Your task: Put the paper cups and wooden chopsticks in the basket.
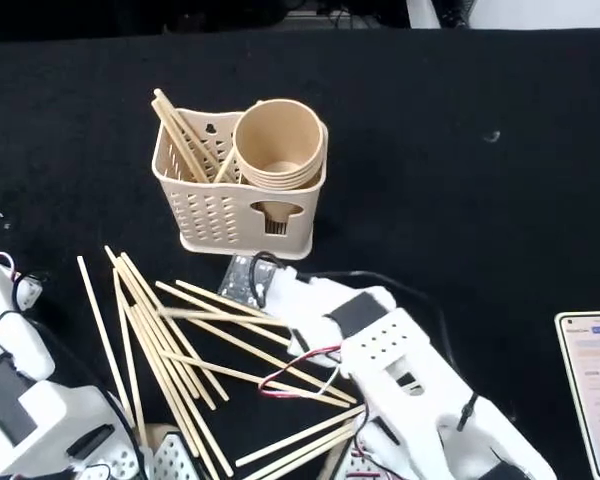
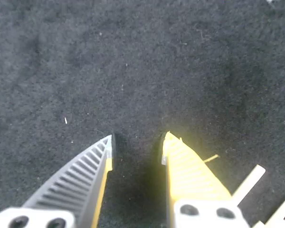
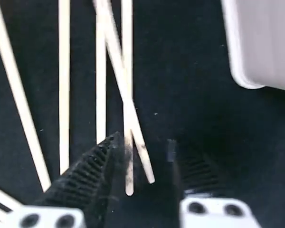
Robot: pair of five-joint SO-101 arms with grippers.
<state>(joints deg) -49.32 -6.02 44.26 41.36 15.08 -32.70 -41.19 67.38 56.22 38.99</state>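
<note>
While one stack of paper cups sat in the single basket, over a dozen wooden chopsticks lay loose nearer.
The right gripper stood narrowly parted with two chopstick tips between its jaws; the left gripper gaped over bare cloth.

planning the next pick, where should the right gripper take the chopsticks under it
Pinch the two crossed chopsticks near their ends, which lie inside the open right gripper. Come straight down, jaws across their length: they lie thin and flat on the cloth, so a top pinch probably works best.
</note>
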